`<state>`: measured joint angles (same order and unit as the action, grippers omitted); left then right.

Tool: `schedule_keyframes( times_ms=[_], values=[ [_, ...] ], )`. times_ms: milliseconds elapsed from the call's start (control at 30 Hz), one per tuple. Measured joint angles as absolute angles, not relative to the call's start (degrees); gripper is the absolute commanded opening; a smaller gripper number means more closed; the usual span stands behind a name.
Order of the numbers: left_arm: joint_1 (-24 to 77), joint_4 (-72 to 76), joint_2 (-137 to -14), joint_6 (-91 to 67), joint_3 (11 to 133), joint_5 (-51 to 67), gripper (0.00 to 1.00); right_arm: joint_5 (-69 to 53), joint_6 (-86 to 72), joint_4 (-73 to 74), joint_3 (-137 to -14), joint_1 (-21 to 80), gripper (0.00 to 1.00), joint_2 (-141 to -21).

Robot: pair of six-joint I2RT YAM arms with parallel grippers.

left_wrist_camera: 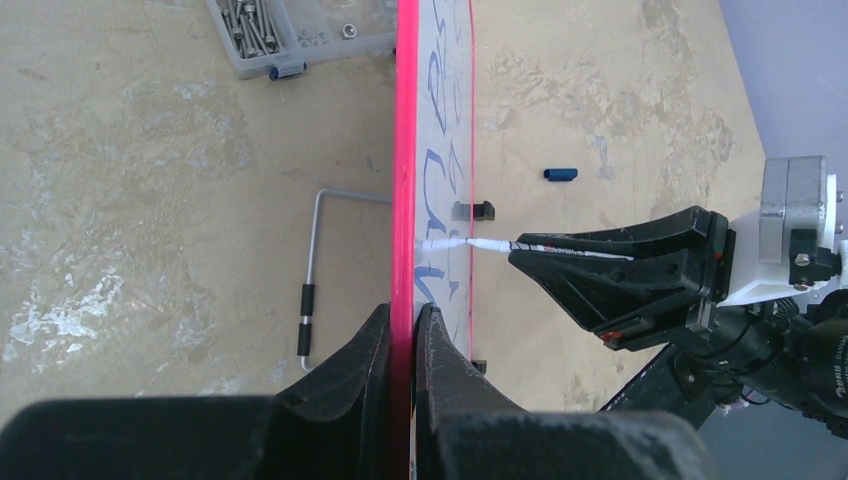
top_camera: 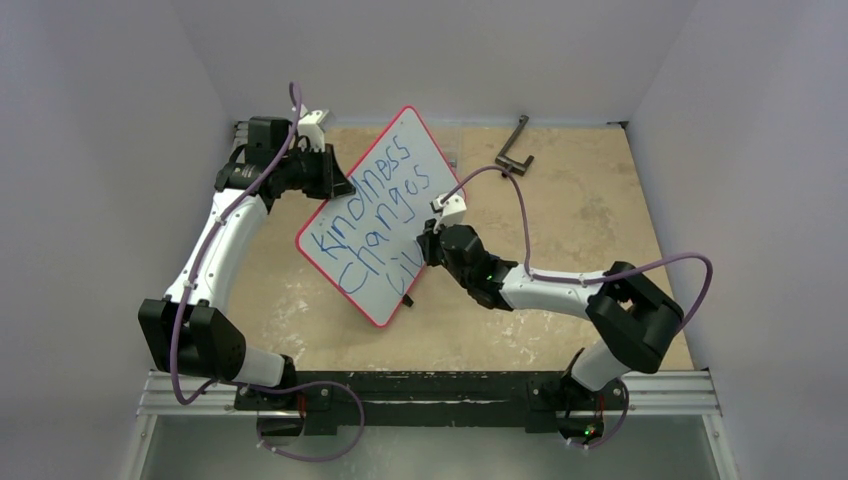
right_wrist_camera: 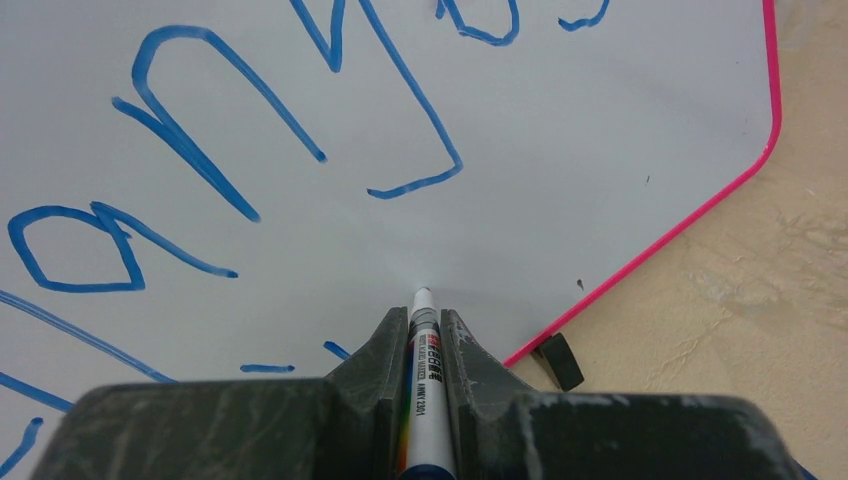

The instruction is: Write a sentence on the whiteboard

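The whiteboard point(top_camera: 425, 165), white with a red rim, stands tilted in the middle of the table. Blue handwriting, the sentence point(top_camera: 372, 208), runs across it in slanted lines, reading "Kindness changes" with a few more letters below. My left gripper point(top_camera: 336, 181) is shut on the board's upper left edge; the left wrist view shows the red rim point(left_wrist_camera: 404, 150) pinched in that gripper point(left_wrist_camera: 403, 312). My right gripper point(right_wrist_camera: 423, 315) is shut on a white marker point(right_wrist_camera: 422, 385). The marker's tip point(left_wrist_camera: 440, 243) touches the white surface point(right_wrist_camera: 560, 150) below the large blue letters point(right_wrist_camera: 180, 140).
A clear compartment box of screws point(left_wrist_camera: 300, 30) lies behind the board. A bent wire bracket point(left_wrist_camera: 312, 260) and a blue marker cap point(left_wrist_camera: 560, 174) lie on the tan tabletop. A black angled tool point(top_camera: 515, 146) sits at the back. A small black clip point(right_wrist_camera: 558, 360) sits at the board's lower rim.
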<state>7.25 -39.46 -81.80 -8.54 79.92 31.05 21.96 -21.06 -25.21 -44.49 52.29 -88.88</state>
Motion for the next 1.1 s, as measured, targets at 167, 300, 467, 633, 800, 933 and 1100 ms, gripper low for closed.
schedule_keyframes(
  times_ms=[167,300,467,633,800,933,1100],
  values=[
    [7.25,-39.62,-81.80,-8.95,79.92,30.79,0.00,21.76,-20.75,-25.26,-45.10,52.07,0.00,-88.97],
    [7.25,-39.70,-81.80,-9.02,79.92,30.68,0.00,21.74,-20.75,-25.23,-45.10,52.07,0.00,-88.90],
    [7.25,-39.70,-81.80,-9.04,79.92,30.72,0.00,21.61,-20.58,-24.53,-44.03,52.05,0.00,-86.91],
    [7.25,-39.70,-81.80,-9.04,79.92,30.70,0.00,21.74,-20.29,-23.88,-42.00,51.27,0.00,-81.25],
    [7.25,-39.70,-81.80,-9.04,79.92,30.70,0.00,21.78,-20.36,-24.34,-41.04,50.30,0.00,-80.27],
    [7.25,-39.70,-81.80,-9.04,79.92,30.72,0.00,21.50,-20.69,-24.38,-39.90,50.19,0.00,-81.43],
    [7.25,-39.72,-81.80,-9.04,79.92,30.72,0.00,21.04,-21.02,-24.95,-39.81,50.19,0.00,-83.85]
  ],
)
